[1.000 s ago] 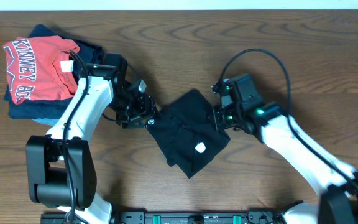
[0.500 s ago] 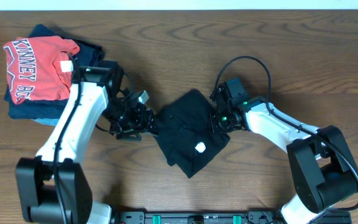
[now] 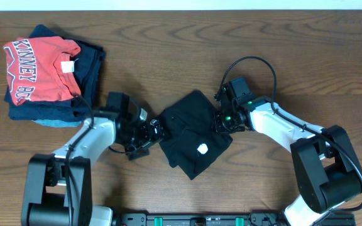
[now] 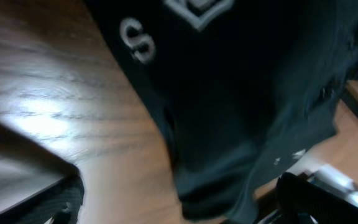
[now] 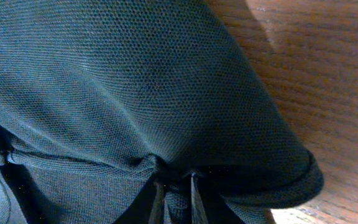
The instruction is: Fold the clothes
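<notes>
Black garment (image 3: pixel 193 135) lies mid-counter (image 3: pixel 168 37), folded approx square, set cornerwise - one corner toward near edge, long axis roughly near-far. Left pincer (image 3: pixel 154 130) spread wide at its left corner; right pincer (image 3: pixel 222 121) pinching its right edge. Red T-shirt (image 3: pixel 36 66) far left.
</notes>
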